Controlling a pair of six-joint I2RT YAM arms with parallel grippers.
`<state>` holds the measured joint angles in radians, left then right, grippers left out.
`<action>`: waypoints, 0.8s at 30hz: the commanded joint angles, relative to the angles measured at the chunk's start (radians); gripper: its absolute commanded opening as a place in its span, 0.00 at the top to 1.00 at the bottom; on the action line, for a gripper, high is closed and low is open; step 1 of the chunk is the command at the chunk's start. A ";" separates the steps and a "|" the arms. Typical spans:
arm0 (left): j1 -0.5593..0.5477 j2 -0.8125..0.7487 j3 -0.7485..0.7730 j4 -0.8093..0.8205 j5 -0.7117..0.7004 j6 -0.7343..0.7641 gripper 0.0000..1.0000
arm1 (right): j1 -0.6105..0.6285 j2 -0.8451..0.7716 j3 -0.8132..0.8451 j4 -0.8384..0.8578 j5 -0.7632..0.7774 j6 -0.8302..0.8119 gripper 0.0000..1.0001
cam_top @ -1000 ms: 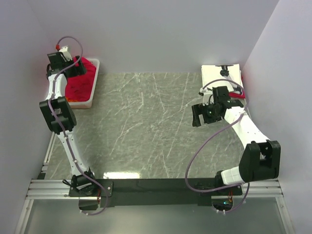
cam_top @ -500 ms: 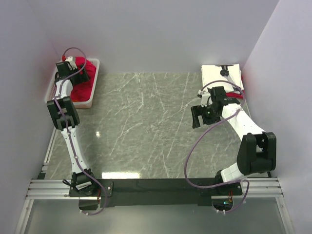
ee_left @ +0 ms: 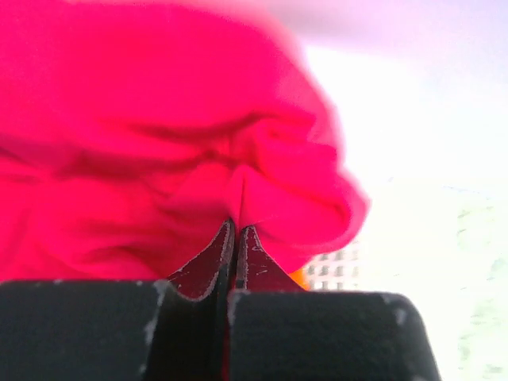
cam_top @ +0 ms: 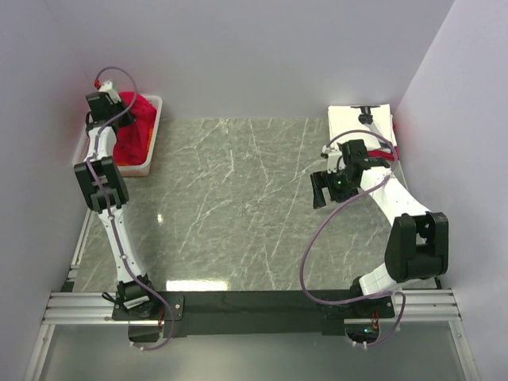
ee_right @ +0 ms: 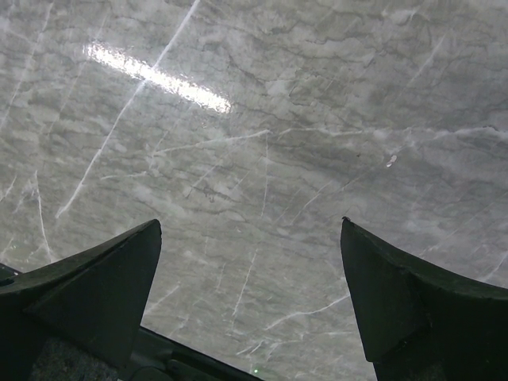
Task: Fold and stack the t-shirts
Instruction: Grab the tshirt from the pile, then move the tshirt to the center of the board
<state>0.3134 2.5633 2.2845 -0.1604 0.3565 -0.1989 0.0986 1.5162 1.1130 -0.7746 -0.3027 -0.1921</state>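
Two tools: the left tool (ee_left: 236,235) pinches a fold of the red tee (ee_left: 159,135) heaped in the basket (cam_top: 155,131); the right tool (ee_right: 250,226) gapes wide over the tabletop (ee_right: 262,103)

No writing, number, brand or sign could be read in any of the views. The only printed mark was a small black graphic (cam_top: 366,113) on the flat white fabric t-shirt (cam_top: 353,125) lying at the far right of the grey marbled table (cam_top: 238,198). In the top view it was too small to show any letters.
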 commanded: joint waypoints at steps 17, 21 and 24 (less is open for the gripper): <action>-0.033 -0.622 0.090 0.153 0.208 -0.161 0.99 | 0.003 -0.166 -0.002 0.031 -0.026 -0.004 0.00; -0.108 -0.705 0.101 0.186 0.248 -0.224 0.99 | -0.003 -0.182 0.002 0.041 -0.007 0.005 0.00; -0.178 -0.759 0.093 0.183 0.271 -0.261 0.99 | -0.011 -0.188 0.007 0.046 0.007 0.010 0.00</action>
<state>0.2043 1.9102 2.3310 -0.0639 0.5617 -0.3828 0.0978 1.3682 1.1069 -0.7567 -0.3202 -0.1951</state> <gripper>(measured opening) 0.022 0.999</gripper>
